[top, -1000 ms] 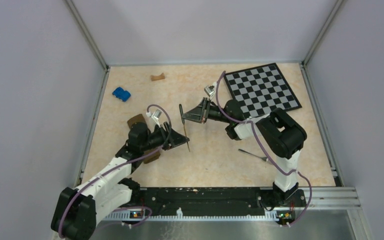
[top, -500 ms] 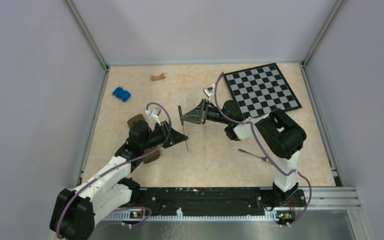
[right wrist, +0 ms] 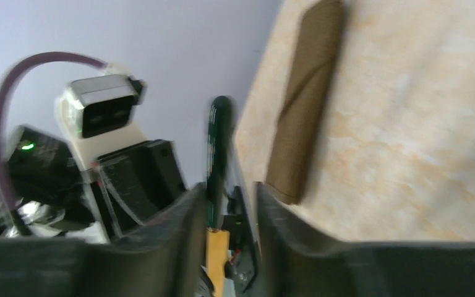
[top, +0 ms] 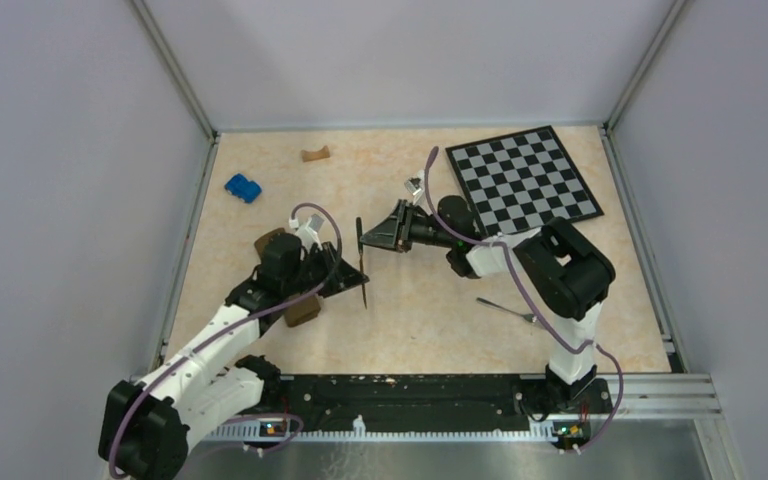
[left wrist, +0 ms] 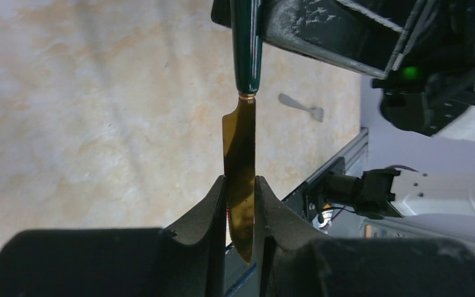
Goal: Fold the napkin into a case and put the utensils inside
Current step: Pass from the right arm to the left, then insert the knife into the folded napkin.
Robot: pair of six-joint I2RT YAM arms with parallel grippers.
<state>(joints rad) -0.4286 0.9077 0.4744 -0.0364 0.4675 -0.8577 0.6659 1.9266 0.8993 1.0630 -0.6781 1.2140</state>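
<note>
Near edge: a black rail (top: 410, 392) runs across the front of the worktop (top: 430, 325), with both arm bases bolted to it and a strip of bare metal in front.
Worktop: pale beige with a marbled, blotchy pattern, matt and flat.
Fork: the fork (top: 505, 308) lies flat on the right near part of the worktop, just beside the right arm's upright, touched by nothing.
Napkin: the napkin (top: 273, 241) lies at the left as a narrow brown folded strip; the left arm crosses over its middle, so only its two ends show from above.
Left fingers: the left fingers (left wrist: 210, 216) are closed tight on the golden-brown blade of the knife (left wrist: 240, 142), pinching it flat between them.
Knife: held up off the worktop near the middle, its dark green handle toward the right arm.
Right fingers: the right fingers (right wrist: 182, 229) stand a little apart on either side of the handle, with a gap showing on one side; that view is blurred.
Checkerboard: a black-and-white checkerboard (top: 523, 178) lies flat in the far right corner.
Small things: a blue block (top: 243, 187) sits far left, a tan piece (top: 314, 154) near the back edge.
Room: plain pale lilac-grey walls (top: 410, 60) close in three sides, with metal rails along the corners and edges.
</note>
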